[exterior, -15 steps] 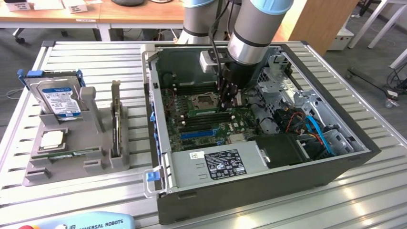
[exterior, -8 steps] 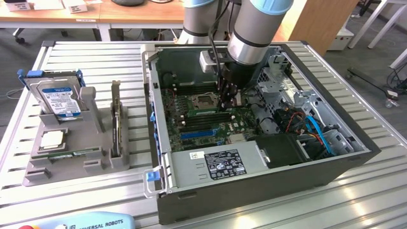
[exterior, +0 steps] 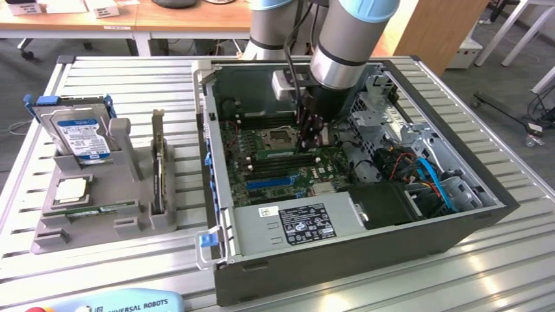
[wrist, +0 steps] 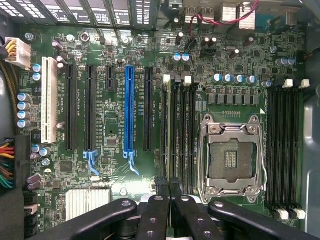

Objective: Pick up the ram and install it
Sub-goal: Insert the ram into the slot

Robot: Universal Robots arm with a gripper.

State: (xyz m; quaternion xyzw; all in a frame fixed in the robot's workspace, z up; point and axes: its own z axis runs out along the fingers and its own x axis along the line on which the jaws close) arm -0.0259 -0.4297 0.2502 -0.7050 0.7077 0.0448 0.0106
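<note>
A ram (wrist: 168,130) stands edge-up in the memory slot closest to the blue slot on the motherboard, beside the open processor socket (wrist: 231,155). In the exterior view this green ram (exterior: 279,155) lies just in front of the socket (exterior: 279,136). My gripper (wrist: 169,190) is shut, its black fingertips (wrist: 162,192) together right at one end of that stick. I cannot tell whether they touch it. From outside, the gripper (exterior: 305,144) reaches straight down into the open computer case. A second ram (exterior: 91,212) lies flat in the grey holder.
The grey holder (exterior: 52,240) on the exterior view's left also carries a hard drive (exterior: 80,133), a square silver processor (exterior: 71,188) and an upright expansion card (exterior: 158,169). Inside the case (exterior: 347,260), cables and a drive cage (exterior: 407,162) crowd the exterior view's right.
</note>
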